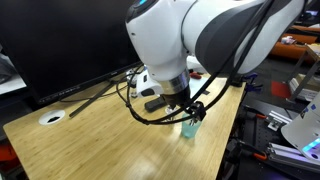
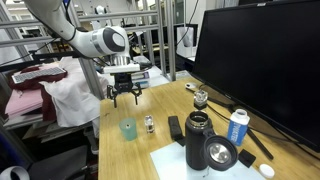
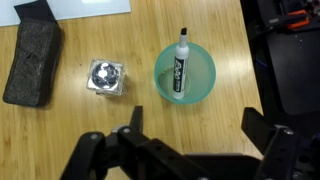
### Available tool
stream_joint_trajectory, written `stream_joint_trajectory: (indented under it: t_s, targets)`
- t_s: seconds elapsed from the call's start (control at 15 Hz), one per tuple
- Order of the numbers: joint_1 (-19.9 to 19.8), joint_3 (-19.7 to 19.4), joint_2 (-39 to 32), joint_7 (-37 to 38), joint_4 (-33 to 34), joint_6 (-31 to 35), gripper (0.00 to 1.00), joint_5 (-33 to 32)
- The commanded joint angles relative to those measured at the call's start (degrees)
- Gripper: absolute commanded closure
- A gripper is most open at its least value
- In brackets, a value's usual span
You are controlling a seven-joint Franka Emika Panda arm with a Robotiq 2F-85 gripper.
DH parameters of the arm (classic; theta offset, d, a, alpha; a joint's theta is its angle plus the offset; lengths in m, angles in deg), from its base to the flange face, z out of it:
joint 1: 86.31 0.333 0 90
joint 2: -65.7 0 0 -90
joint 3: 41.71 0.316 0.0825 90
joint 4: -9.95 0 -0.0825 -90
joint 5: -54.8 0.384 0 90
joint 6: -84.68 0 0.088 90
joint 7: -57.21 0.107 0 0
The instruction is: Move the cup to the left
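Gripper (image 2: 126, 98) is hovering empty, jaws spread wide, straight above the upright teal cup (image 2: 128, 128), which is standing on the wooden table (image 3: 100, 35) just beside the small silver object (image 3: 105, 77), marker (image 3: 179, 62) leaning inside.

Open air straight above the cup (image 3: 186, 72), up to the tool (image 3: 190, 122), which hangs there with jaws spread wide. A marker (image 3: 178, 68) stands in the cup, so inside is taken. A small shiny block (image 3: 105, 77) sits near the cup, a black eraser (image 3: 30, 62) beyond that. Opposite side: bare bench (image 3: 228, 45), then the edge.
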Motion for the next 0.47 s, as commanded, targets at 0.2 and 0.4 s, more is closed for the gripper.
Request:
stream_joint_trajectory:
  t_s: [0.2, 0.4]
  targets:
    - [-0.02, -0.1, -0.15, -0.02, -0.32, -0.2, 0.0, 0.07]
    - [-0.02, -0.1, -0.15, -0.02, -0.32, -0.19, 0.0, 0.07]
